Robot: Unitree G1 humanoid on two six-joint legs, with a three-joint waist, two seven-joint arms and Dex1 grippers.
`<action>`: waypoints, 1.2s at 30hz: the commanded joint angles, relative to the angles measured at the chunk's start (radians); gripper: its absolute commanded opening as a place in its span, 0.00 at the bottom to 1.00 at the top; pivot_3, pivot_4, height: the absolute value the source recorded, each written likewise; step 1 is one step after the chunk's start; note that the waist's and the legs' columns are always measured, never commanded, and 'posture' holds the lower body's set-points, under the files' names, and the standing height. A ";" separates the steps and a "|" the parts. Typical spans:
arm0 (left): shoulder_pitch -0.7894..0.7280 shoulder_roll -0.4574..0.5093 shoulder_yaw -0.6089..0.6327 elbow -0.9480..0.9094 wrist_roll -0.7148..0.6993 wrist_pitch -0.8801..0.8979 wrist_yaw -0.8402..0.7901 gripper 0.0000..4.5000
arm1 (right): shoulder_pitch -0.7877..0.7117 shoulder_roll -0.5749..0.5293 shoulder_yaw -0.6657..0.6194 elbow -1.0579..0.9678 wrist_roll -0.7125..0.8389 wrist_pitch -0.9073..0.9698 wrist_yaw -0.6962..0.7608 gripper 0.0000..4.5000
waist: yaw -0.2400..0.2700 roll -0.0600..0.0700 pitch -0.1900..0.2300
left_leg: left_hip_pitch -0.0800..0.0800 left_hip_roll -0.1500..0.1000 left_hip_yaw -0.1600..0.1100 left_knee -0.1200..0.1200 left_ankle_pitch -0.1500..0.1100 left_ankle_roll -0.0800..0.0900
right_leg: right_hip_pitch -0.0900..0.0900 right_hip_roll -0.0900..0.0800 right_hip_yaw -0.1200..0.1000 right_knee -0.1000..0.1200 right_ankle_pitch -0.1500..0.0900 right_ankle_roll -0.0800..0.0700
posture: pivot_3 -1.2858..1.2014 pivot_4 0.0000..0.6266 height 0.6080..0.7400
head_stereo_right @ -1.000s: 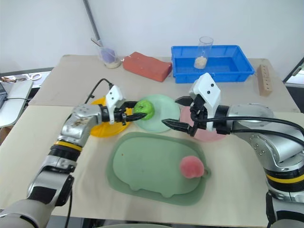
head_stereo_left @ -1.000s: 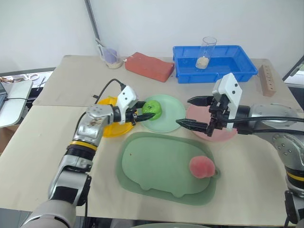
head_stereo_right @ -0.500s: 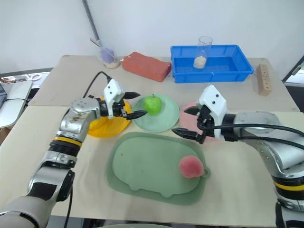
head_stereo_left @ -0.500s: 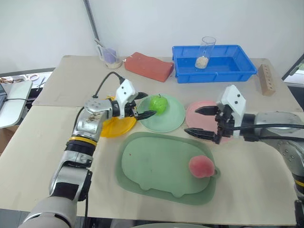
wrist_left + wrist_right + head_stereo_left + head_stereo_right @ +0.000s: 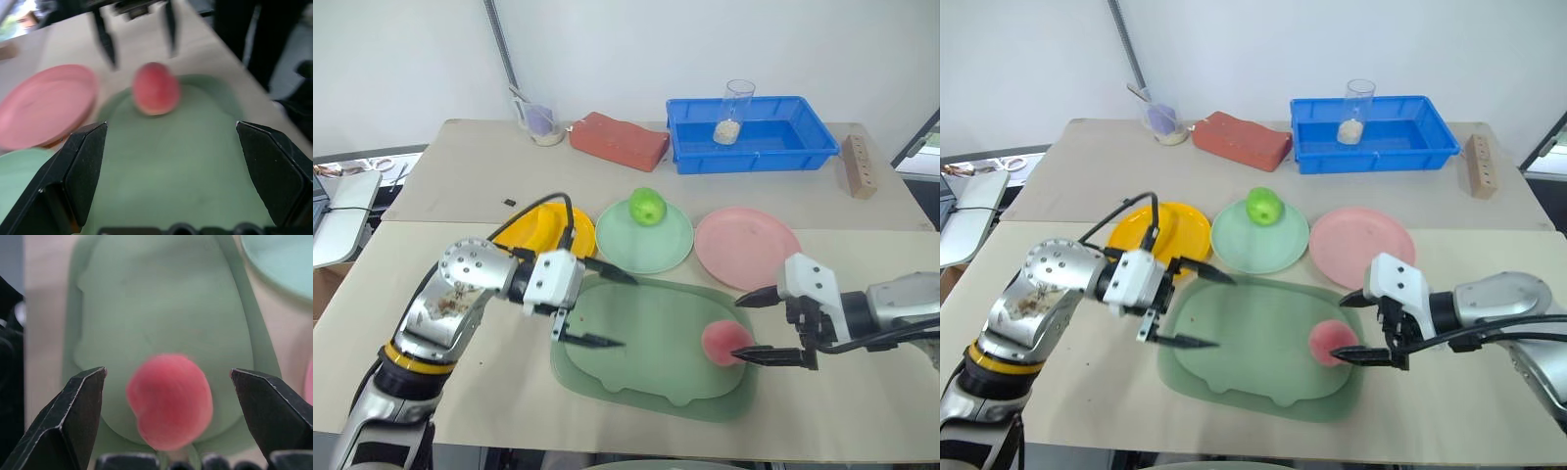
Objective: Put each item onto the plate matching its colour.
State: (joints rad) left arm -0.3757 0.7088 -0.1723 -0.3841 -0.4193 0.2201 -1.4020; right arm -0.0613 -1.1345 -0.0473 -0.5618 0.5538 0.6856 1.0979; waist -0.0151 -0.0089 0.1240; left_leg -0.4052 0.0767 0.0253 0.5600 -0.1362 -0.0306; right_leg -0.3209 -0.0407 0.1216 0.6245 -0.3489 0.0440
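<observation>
My right gripper (image 5: 766,324) stands wide open and empty, its black fingers either side of the round pink toy peach (image 5: 725,343), not touching it. The peach sits on the big dull green tray (image 5: 636,338). Across that tray my left gripper (image 5: 597,308) hangs wide open, holding nothing. Just beyond it on the counter (image 5: 450,176) lie the yellow plastic plate (image 5: 540,227), the pale mint green plate (image 5: 646,241) carrying the bright green toy apple (image 5: 647,206), and the bare pale pink plate (image 5: 747,247).

2 head eyes high above the table (image 5: 431,176) — wrist cameras low, facing across the shared peach (image 5: 155,88)
</observation>
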 commanded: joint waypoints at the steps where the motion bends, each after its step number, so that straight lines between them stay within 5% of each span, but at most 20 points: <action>1: -0.013 -0.007 0.016 -0.042 -0.029 0.008 0.037 0.99 | 0.009 0.016 0.034 0.017 -0.079 -0.076 -0.015 1.00 | 0.002 0.000 0.000 | 0.000 0.000 0.000 0.001 0.000 0.000 | 0.000 0.000 -0.001 0.000 0.000 0.000 | 0.52 0.24 1.00; 7: -0.013 0.001 0.010 -0.063 -0.046 0.024 0.054 0.99 | -0.002 0.050 0.066 0.050 -0.119 -0.099 -0.022 1.00 | 0.000 0.000 0.000 | 0.000 0.000 0.000 0.002 0.000 0.000 | 0.000 0.000 0.000 0.000 0.000 0.000 | 0.52 0.24 1.00; 13: -0.007 0.007 0.007 -0.067 -0.040 0.018 0.066 1.00 | -0.010 0.050 0.052 0.055 -0.100 -0.091 0.015 0.59 | 0.001 0.000 0.000 | 0.000 0.000 0.000 0.002 0.000 0.001 | 0.001 0.000 0.000 0.000 0.000 0.000 | 0.52 0.24 1.00; 16: -0.013 0.003 0.003 -0.062 -0.038 0.021 0.076 1.00 | -0.013 0.050 0.047 0.049 -0.093 -0.083 0.024 0.47 | 0.002 0.000 0.000 | 0.000 0.000 0.000 0.002 0.000 0.001 | 0.001 0.000 0.000 0.000 0.000 0.000 | 0.52 0.24 1.00; 24: -0.115 -0.083 0.052 0.057 -0.084 0.191 0.258 1.00 | -0.215 0.110 -0.047 0.199 -0.010 0.056 -0.069 0.43 | 0.002 0.000 0.000 | 0.000 0.000 0.000 0.003 0.000 0.001 | 0.001 0.000 -0.001 0.000 0.000 0.000 | 0.52 0.24 1.00; 36: -0.194 -0.206 0.025 0.194 -0.037 0.252 0.394 1.00 | -0.512 0.256 0.059 0.665 -0.227 0.020 -0.251 0.43 | -0.001 0.002 0.000 | -0.001 -0.001 -0.001 0.004 -0.002 0.003 | 0.001 0.000 0.000 0.001 0.000 0.000 | 0.52 0.24 1.00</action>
State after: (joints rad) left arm -0.5566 0.5030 -0.1487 -0.1786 -0.4645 0.4815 -1.0101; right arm -0.5412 -0.8831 0.0148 0.0749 0.3533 0.7275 0.8654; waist -0.0158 -0.0074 0.1235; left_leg -0.4062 0.0756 0.0247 0.5638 -0.1379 -0.0275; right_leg -0.3199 -0.0406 0.1220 0.6258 -0.3487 0.0443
